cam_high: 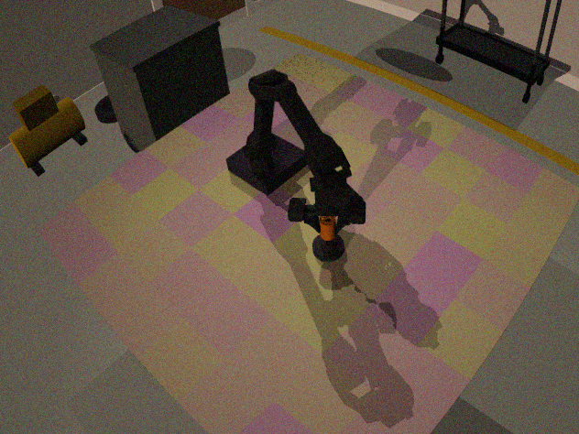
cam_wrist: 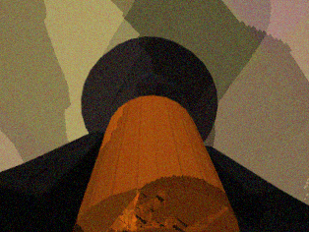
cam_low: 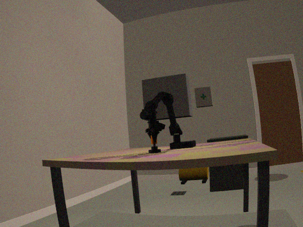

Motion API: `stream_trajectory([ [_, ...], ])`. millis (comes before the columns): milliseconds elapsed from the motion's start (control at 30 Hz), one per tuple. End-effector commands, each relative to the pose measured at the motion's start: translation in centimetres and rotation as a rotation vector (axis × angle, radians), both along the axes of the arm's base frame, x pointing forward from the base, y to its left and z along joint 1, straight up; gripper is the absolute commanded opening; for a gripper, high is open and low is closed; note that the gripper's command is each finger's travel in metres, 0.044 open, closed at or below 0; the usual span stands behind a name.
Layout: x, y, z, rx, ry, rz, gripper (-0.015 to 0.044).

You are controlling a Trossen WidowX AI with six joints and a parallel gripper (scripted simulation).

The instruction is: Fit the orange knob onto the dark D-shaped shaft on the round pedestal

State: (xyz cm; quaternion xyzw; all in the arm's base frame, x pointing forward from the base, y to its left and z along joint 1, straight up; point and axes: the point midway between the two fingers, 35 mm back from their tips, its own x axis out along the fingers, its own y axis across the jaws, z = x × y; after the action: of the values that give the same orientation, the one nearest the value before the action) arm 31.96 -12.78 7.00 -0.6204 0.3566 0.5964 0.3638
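Note:
The orange knob (cam_high: 327,230) (cam_low: 152,140) (cam_wrist: 153,128) is an upright cylinder over the dark round pedestal (cam_high: 328,252) (cam_low: 154,151) (cam_wrist: 148,61). My gripper (cam_high: 327,225) (cam_low: 153,138) (cam_wrist: 151,148) is shut on the knob, with one dark finger on each side of it, pointing down. In the exterior view, a narrower dark part shows between the knob's lower end and the wide pedestal base, so the knob is not down on the base. The D-shaped shaft cannot be made out, and the knob's hole is hidden. Whether the shaft's tip is inside the hole cannot be told.
The arm's square base (cam_high: 266,163) (cam_low: 182,144) stands on the patchwork-patterned table top (cam_high: 187,289) (cam_low: 207,152), behind the pedestal in the top view. Shadows of the arm fall across the table. A dark cabinet (cam_high: 182,83), a yellow tank (cam_high: 49,133) and a cart (cam_high: 491,51) stand beyond the table.

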Motion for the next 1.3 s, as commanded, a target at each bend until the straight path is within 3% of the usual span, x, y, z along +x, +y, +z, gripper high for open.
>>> stream_trajectory([
  [0, 0.04, -0.10, 0.10, -0.002, -0.002, 0.007, 0.0000],
  [1100, 0.05, -0.09, 0.31, -0.002, -0.002, 0.007, 0.0000],
  [1267, 0.03, -0.10, 0.29, -0.007, -0.001, 0.136, 0.0000],
])
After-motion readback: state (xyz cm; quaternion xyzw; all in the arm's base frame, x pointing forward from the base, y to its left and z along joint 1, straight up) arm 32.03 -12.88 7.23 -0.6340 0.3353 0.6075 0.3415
